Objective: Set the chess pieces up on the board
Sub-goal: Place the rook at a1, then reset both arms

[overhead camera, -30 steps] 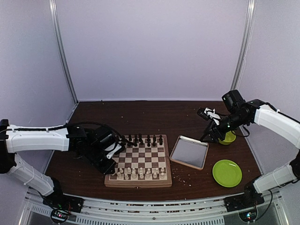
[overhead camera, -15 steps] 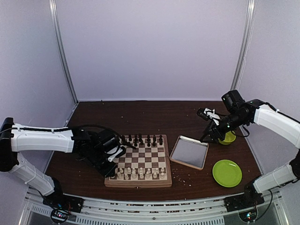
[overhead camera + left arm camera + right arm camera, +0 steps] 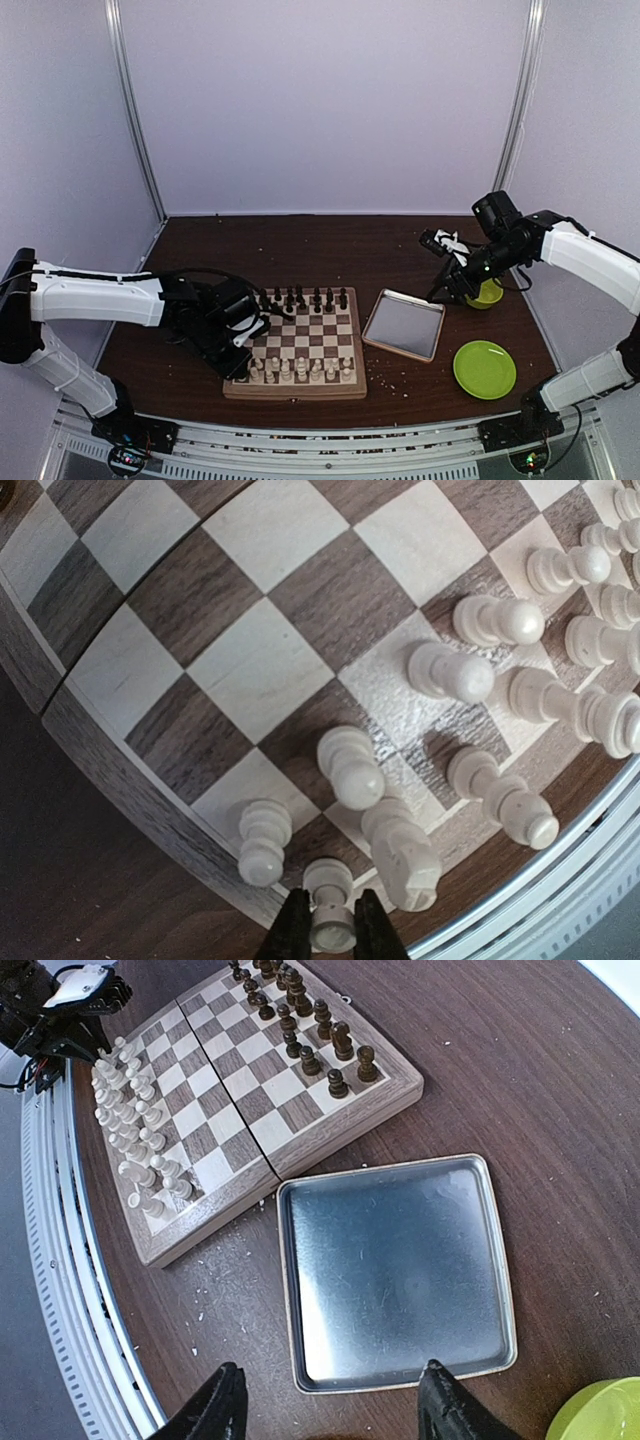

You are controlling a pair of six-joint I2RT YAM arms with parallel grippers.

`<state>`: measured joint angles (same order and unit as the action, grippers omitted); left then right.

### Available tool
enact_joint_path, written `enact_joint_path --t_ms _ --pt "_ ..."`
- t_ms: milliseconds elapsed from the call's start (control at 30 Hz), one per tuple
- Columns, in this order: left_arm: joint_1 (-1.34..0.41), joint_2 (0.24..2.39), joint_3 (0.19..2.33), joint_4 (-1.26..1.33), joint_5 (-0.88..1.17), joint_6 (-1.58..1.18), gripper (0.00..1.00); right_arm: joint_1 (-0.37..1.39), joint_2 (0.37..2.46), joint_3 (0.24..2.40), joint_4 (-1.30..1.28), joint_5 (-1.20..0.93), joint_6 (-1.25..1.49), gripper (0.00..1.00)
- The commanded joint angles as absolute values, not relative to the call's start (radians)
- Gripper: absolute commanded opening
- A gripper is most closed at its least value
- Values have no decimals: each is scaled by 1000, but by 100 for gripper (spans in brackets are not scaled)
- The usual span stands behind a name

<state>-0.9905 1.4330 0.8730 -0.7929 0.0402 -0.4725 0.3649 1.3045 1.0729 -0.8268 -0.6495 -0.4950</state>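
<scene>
The wooden chessboard (image 3: 300,340) lies at table centre. Several cream-white chess pieces (image 3: 300,368) stand in its near rows and dark pieces (image 3: 305,297) along its far edge. My left gripper (image 3: 243,368) is at the board's near-left corner, shut on a white rook (image 3: 332,912) that stands on the corner square. In the left wrist view the two black fingers (image 3: 292,930) press its sides, next to a pawn (image 3: 262,840) and a knight (image 3: 402,852). My right gripper (image 3: 328,1400) is open and empty, held high above the metal tray (image 3: 395,1270).
The shiny metal tray (image 3: 404,324) lies right of the board. A green plate (image 3: 484,368) is at the near right and a green cup (image 3: 487,293) behind it. Pale crumbs dot the dark table (image 3: 210,1305) near the tray.
My left gripper has come down at the board's near-left corner. The right arm has not moved.
</scene>
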Motion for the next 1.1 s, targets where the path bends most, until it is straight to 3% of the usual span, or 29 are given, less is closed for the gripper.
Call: enact_joint_path --t_ms 0,400,633,833,1033,1067 --pt "-996 1435 868 -772 32 -468 15 373 1318 1099 -843 -640 -505 58" --pt "-996 1383 924 -872 0 -447 25 377 1322 1101 -845 -641 -502 58" --pt "-966 1373 1126 -1024 -37 -323 31 379 1321 1107 -848 -652 -495 58" --pt "-824 1373 1330 -1048 -66 -171 37 379 1308 1137 -848 -617 -472 58" --pt "-673 1397 1533 -949 -114 -72 52 377 1260 1244 -822 -461 -404 59" --pt "-654 1407 1563 -932 -127 -60 64 377 1255 1271 -824 -433 -400 59"
